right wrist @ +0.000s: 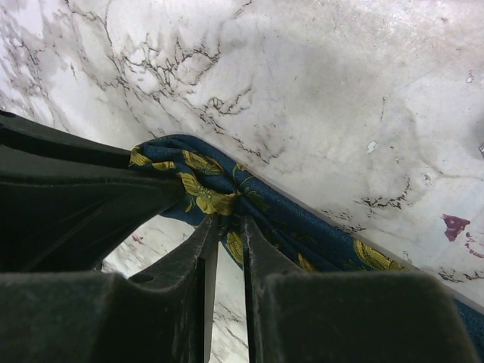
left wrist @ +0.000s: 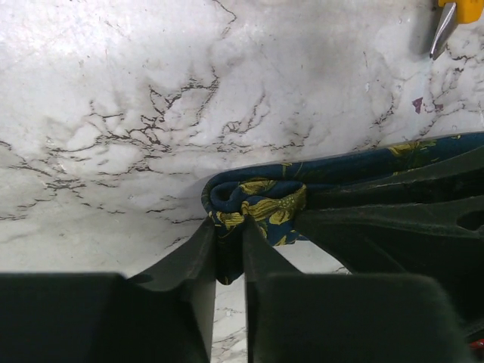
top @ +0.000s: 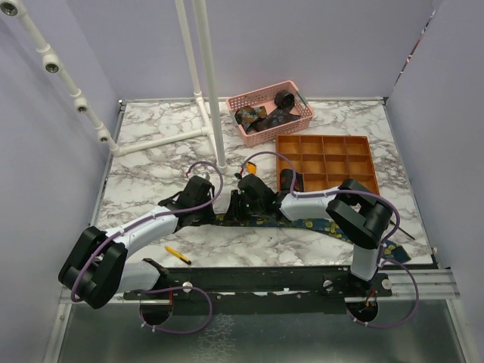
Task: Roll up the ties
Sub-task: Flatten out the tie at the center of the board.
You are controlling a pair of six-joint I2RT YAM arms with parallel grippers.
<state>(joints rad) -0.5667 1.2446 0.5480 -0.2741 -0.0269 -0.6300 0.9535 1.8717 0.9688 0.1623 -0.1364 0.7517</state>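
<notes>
Right now the tie [left wrist: 257, 200] is a navy strip with yellow flowers, lying flat on the table [top: 151, 174] near its front edge. It runs from between my two grippers off to the right, under my right arm. Its left end is folded back on itself into a small bunch.

My left gripper [left wrist: 227, 227] has that bunch pinched. The fingers stand almost together, with only a thin fold of cloth between them. My right gripper [right wrist: 224, 223] comes at the same end from the other side. Its fingers are just as close, nipping the cloth right beside the fold. The two grippers nearly touch each other over that spot.

Near my left arm a yellow knife [top: 178, 254] lies on the marble, well apart from the tie. Farther back on the right sits an orange tray [top: 325, 162] with compartments. Behind it a pink basket [top: 261, 97] holds more dark ties [top: 265, 117].
</notes>
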